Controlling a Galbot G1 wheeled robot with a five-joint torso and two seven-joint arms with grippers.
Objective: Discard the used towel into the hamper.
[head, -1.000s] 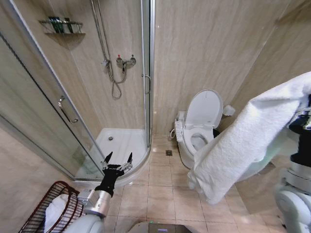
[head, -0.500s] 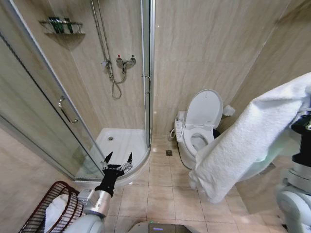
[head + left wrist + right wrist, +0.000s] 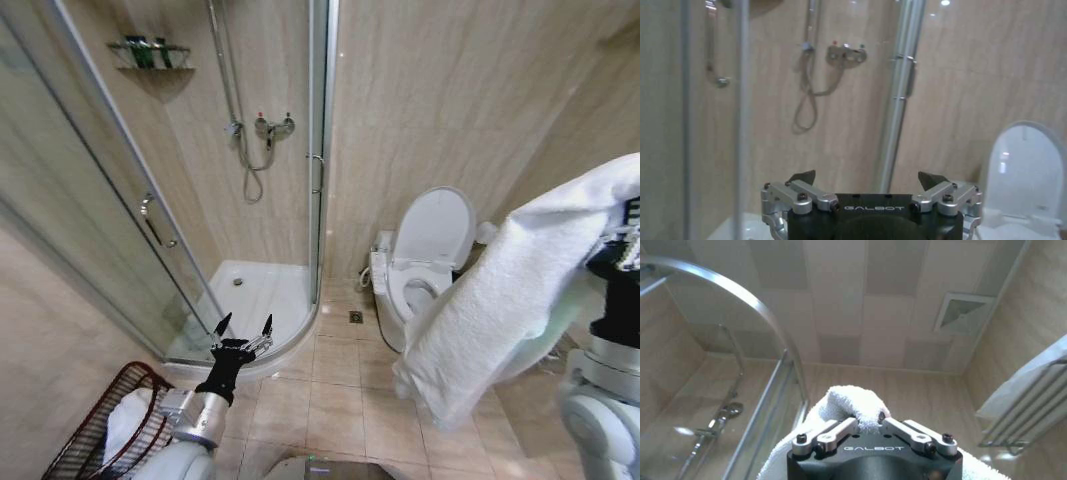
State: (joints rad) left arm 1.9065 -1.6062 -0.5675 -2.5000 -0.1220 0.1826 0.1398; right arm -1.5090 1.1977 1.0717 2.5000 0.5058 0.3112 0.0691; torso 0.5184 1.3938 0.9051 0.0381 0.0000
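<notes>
Left gripper (image 3: 241, 325) low front-left, arm (image 3: 200, 410) pointing ahead at the shower tray (image 3: 255, 300), fingers (image 3: 802, 176) spread wide, nothing held

Hamper (image 3: 85, 435) on the floor at bottom left, just beside the left arm, a white cloth (image 3: 125, 425) already inside it

Right gripper (image 3: 867, 426) raised high on the right, pointing at the ceiling, fingers pinched on a fold of the towel (image 3: 510, 290). Towel drapes from the gripper down and across toward centre, lower end hanging above the floor tiles (image 3: 340, 400), well apart from the hamper, which sits on the opposite side of the robot

Toilet (image 3: 420, 265) behind the towel, lid up, partly hidden by it

Shower door (image 3: 110, 220) runs along the left, drain (image 3: 356, 317) in the floor between tray and toilet

Far wall: mixer (image 3: 272, 126) with hose (image 3: 250, 170) looped below it, corner shelf (image 3: 152, 55) with bottles up top
</notes>
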